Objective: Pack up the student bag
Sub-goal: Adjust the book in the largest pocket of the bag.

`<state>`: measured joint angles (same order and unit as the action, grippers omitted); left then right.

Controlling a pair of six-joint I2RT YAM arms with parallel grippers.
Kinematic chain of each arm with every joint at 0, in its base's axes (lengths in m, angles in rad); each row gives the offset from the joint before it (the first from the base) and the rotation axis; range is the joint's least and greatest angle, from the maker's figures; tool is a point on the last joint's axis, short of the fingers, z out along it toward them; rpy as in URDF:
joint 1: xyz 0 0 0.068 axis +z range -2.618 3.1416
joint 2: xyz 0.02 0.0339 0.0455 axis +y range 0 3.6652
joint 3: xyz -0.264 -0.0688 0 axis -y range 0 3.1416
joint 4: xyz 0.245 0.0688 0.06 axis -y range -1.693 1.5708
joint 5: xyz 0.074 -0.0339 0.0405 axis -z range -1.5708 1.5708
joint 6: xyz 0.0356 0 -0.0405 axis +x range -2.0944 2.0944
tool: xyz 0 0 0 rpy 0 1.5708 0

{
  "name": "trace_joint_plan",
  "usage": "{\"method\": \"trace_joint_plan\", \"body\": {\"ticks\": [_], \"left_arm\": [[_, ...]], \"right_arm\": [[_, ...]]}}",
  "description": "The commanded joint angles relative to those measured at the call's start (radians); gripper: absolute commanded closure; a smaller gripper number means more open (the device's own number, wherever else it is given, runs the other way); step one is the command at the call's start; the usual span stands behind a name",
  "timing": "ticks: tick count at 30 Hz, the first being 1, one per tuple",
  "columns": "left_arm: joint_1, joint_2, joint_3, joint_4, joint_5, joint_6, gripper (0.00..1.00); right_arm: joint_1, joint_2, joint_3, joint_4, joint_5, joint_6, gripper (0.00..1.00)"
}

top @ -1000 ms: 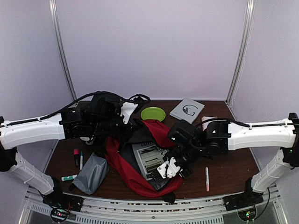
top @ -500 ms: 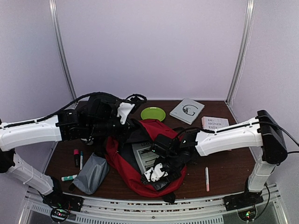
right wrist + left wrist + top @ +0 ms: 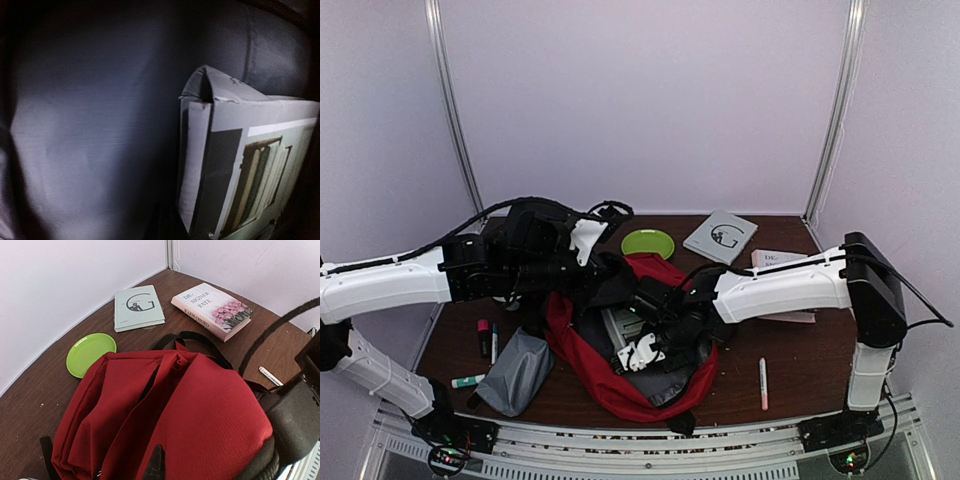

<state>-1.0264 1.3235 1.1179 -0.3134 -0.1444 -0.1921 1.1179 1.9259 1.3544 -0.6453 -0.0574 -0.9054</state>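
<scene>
— Where is the student bag [image 3: 610, 392]?
— Mid-bench [image 3: 820, 370], its rim clamped in the left gripper [image 3: 600, 268]. The right gripper [image 3: 638, 355], pinched together, is inside beside one packed book [image 3: 240, 165].
— What is left?
— The grey book [image 3: 137, 307], flowered book [image 3: 212, 310], plate [image 3: 90, 352], pen [image 3: 763, 383] and pouch [image 3: 515, 372].

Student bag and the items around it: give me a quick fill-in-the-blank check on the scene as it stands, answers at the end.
1. The round plate beside the student bag is ____ in colour.
2. The book titled Designer Fate shows ____ flowers on its cover.
3. In the top view, the grey pouch lies on the ____ arm's side of the bag.
4. The pen lies on the table on the ____ arm's side of the bag.
Missing words: green; pink; left; right.
</scene>
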Motion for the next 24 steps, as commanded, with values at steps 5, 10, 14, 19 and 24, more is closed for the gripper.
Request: {"method": "trace_joint_plan", "body": {"ticks": [5,10,14,19,24], "left_arm": [[0.008,0.000,-0.006,0.085,0.024,0.003,1.00],[0.008,0.025,-0.007,0.094,0.010,-0.006,1.00],[0.008,0.050,-0.003,0.104,0.005,-0.016,1.00],[0.008,0.067,-0.010,0.116,0.027,-0.027,1.00],[0.008,0.065,-0.028,0.121,0.030,-0.032,1.00]], "right_arm": [[-0.015,0.027,0.034,0.115,0.134,0.037,1.00],[-0.013,-0.148,-0.042,0.038,-0.045,0.045,0.97],[-0.015,-0.334,-0.082,-0.081,-0.225,0.073,0.71],[-0.040,-0.522,-0.122,-0.250,-0.357,0.088,0.60],[-0.216,-0.656,-0.247,-0.250,-0.396,0.179,0.57]]}}
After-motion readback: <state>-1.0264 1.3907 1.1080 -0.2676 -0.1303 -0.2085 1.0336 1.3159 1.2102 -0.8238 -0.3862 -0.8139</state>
